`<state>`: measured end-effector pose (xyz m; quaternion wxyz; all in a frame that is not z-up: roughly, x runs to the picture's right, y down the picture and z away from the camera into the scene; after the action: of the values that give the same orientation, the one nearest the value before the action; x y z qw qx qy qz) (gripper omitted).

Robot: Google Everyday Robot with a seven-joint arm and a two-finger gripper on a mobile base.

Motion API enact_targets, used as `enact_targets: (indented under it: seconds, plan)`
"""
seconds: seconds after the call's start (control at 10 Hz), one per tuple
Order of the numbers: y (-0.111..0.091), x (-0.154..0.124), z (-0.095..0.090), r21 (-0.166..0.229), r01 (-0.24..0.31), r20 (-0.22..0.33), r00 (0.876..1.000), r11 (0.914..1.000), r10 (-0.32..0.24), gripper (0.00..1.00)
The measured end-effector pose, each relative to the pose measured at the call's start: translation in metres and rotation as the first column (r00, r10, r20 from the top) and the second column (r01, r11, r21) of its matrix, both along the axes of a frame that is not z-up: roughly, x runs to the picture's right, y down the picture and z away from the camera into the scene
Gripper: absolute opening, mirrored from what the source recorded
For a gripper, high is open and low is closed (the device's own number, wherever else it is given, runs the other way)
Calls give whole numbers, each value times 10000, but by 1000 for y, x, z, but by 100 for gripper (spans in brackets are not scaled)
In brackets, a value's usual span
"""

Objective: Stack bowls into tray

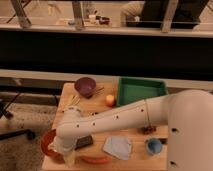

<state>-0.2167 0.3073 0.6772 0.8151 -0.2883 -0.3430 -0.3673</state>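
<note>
Spread wide, the pincer (66, 151) hung over the orange-red bowl (46, 144) at the desk's (67, 97) seven o'clock corner, seemingly to grasp its rim for the green tray (141, 93) at one o'clock.

Wooden table (68, 99), green tray (142, 83), purple bowl (85, 85)

Looks like an office-style robotics lab: a glass-panelled railing (100, 31) is running behind the wooden tabletop (95, 106), a chair base (15, 134) is sitting left, and the end effector (67, 155) is hovering at its front-left corner.
</note>
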Motion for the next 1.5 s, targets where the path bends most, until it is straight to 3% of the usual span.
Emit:
enact_targets:
  seconds: [0.5,1.2,1.3,1.5]
  plan:
    - [5,-5,15,837,-524,-539,9969,9951,570,80]
    - [9,-9,29,1220,-811,-949,9911,9892,930,79]
    - [9,-9,31,1215,-822,-998,9905,9892,946,75]
    - [11,-8,36,1224,-836,-1100,9892,9890,972,54]
